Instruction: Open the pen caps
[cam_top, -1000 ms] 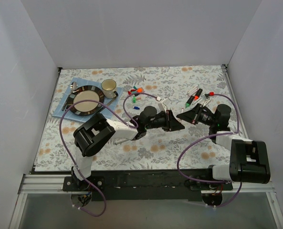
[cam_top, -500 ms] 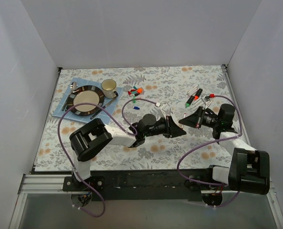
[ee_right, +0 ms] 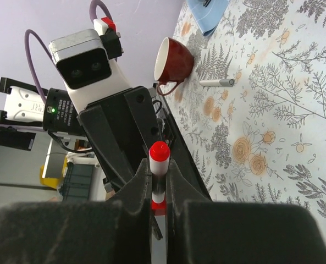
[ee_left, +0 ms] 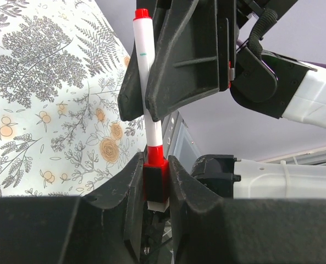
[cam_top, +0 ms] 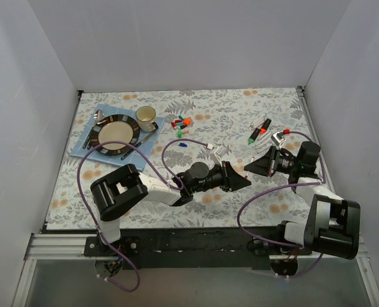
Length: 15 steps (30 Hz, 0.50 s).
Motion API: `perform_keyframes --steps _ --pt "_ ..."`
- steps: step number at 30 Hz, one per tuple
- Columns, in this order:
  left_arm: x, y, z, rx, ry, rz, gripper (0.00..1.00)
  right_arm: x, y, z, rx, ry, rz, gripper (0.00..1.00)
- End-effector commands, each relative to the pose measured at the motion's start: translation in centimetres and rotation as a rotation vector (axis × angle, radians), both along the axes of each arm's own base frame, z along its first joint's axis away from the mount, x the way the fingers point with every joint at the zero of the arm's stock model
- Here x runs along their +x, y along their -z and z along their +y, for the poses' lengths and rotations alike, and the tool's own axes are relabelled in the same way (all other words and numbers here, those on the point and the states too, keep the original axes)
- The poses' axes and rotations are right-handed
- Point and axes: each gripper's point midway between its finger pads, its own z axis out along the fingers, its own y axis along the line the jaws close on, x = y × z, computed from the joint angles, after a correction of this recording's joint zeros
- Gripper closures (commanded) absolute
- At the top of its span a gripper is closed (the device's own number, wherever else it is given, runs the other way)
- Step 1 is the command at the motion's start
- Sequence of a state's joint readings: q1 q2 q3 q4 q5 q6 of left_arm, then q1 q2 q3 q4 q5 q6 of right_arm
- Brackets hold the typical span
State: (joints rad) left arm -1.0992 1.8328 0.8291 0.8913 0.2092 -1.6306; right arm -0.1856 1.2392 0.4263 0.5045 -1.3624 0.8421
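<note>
A thin white pen (ee_left: 144,66) with a red end is held between my two grippers, well above the table's near middle. My left gripper (ee_left: 155,165) (cam_top: 243,181) is shut on its red pen cap (ee_left: 155,181), which sits on the pen body. My right gripper (ee_right: 159,170) (cam_top: 250,169) is shut on the white body, and the red end (ee_right: 159,149) pokes out past its fingertips. Several loose pen caps (cam_top: 179,122), red, orange, green and blue, lie behind, with one blue cap (cam_top: 183,144) apart.
Markers (cam_top: 259,131) with green and red ends lie at the back right. A plate (cam_top: 116,134), cup (cam_top: 145,115) and cutlery sit on a blue mat (cam_top: 80,144) at the back left. A grey pen (ee_right: 217,82) lies on the floral cloth.
Both grippers, joined at the pen, have drifted toward the near edge and slightly right. The right arm's wrist has swung outward to the right.
</note>
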Motion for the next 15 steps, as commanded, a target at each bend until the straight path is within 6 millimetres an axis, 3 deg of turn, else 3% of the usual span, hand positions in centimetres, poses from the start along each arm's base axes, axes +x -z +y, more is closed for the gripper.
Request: perform_keyframes --steps 1,10,15 --pt "-18.4 9.6 4.8 0.323 0.647 0.24 1.0 11.3 -4.8 -7.4 -0.132 0.527 -0.292 0.99" --pt "-20.6 10.3 6.5 0.346 0.69 0.275 1.0 16.3 -7.0 -9.1 -0.1 0.552 -0.269 0.99" --pt "-20.6 10.1 7.0 0.333 0.676 0.266 1.0 16.5 -6.6 -8.5 -0.118 0.532 -0.262 0.99"
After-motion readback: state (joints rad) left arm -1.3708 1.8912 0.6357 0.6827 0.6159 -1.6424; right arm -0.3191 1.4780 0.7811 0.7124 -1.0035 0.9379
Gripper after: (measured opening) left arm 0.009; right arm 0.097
